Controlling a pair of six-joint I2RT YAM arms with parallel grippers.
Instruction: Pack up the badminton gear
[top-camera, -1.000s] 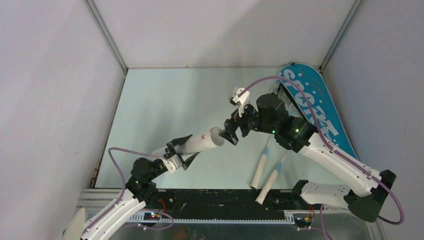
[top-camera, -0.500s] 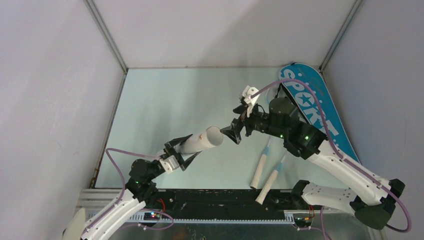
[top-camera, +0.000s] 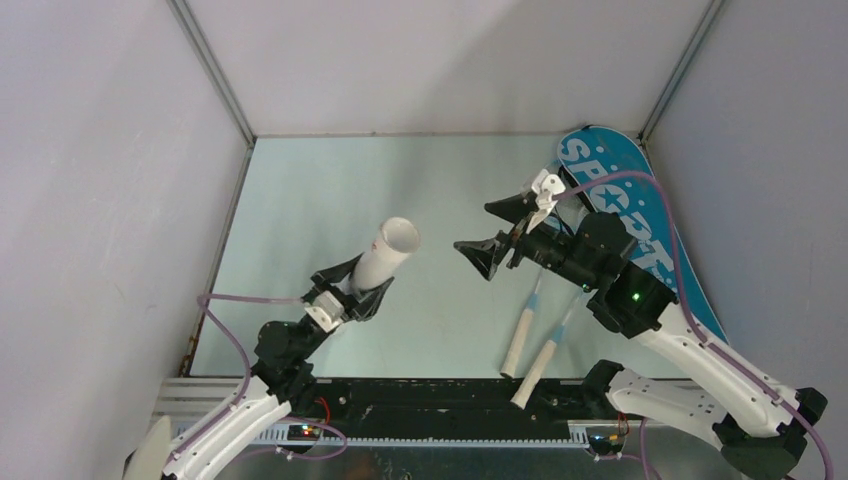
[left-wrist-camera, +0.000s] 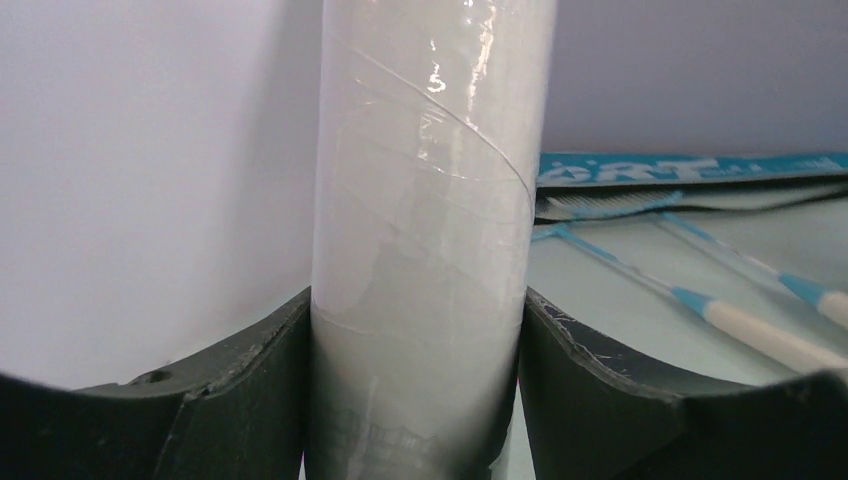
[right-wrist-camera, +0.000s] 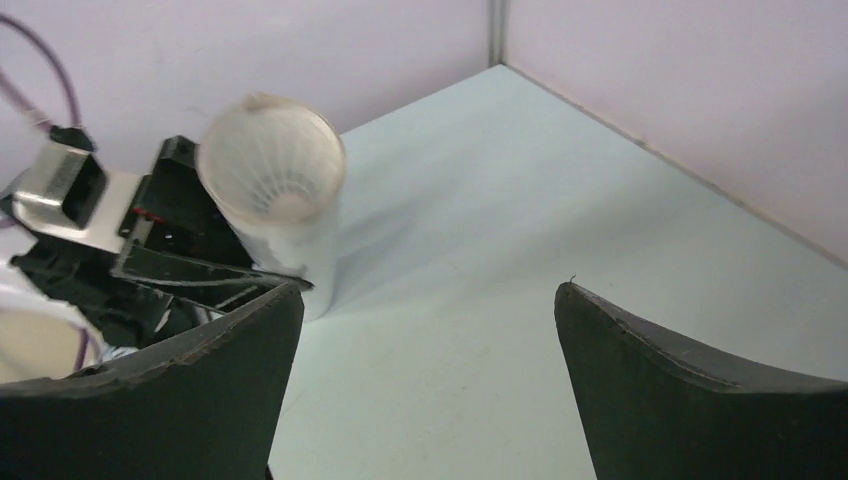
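The tube's (top-camera: 392, 250) lower end is hidden between the left gripper's (top-camera: 352, 287) fingers, and its top runs out of the left wrist view. Something white and ribbed sits inside its open mouth (right-wrist-camera: 272, 170); whether it is a shuttlecock is hard to say. The right arm covers the rackets' (top-camera: 527, 330) shafts and most of the heads. The bag's (top-camera: 620, 200) near end is behind that arm too.

The table (top-camera: 320, 200) is pale green and bare-topped, boxed in by plain grey walls (top-camera: 100, 200) with metal strips in the corners.

The left jaws are clenched on the tube, one finger pressed to each side, and it stands tilted, mouth up and away from them. The right gripper (top-camera: 482, 230) is spread wide with nothing between its fingers; the tube's mouth lies ahead of these jaws, well apart. The rackets lie below and behind the right jaws, cream handles toward the arm bases. The bag lies behind them, along the right wall.
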